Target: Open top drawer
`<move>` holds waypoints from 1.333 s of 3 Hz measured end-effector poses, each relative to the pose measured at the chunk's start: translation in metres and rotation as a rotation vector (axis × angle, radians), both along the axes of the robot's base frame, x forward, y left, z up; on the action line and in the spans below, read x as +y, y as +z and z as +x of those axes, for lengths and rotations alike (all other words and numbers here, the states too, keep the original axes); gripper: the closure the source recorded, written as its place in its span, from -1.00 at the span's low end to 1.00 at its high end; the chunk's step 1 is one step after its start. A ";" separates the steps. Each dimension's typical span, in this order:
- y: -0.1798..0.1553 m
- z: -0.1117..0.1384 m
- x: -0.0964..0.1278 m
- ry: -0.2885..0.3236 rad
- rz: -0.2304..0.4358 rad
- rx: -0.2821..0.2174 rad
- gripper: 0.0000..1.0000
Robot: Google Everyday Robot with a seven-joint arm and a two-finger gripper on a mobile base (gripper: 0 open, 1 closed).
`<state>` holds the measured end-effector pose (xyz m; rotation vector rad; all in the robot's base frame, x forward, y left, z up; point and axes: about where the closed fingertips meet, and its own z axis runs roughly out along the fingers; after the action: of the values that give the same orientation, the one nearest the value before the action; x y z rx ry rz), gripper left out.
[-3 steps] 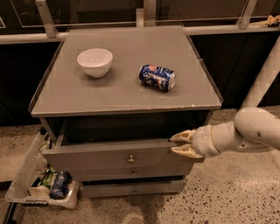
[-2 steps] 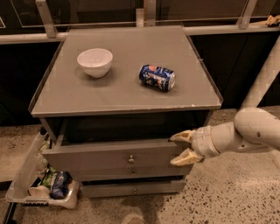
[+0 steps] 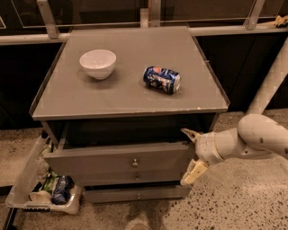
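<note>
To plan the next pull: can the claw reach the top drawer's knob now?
Probably yes: the claw is open at the right end of the top drawer, and nothing blocks the knob.

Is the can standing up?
No, the can lies on its side on the cabinet; the open gripper sits at the top drawer's right end.

It looks like a test area in an office building: speckled stone floor, dark glass panels behind a metal rail, a grey cabinet, a tray of snack packets. The gripper, fingers spread, is at the top drawer's right end.
</note>
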<state>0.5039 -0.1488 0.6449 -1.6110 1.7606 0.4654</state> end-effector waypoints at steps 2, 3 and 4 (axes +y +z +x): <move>-0.007 -0.003 0.001 0.003 0.005 0.018 -0.64; -0.004 -0.005 0.000 0.006 0.006 0.019 -0.18; 0.001 -0.004 0.000 0.006 0.006 0.019 0.30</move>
<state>0.5003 -0.1493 0.6458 -1.6134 1.7669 0.4895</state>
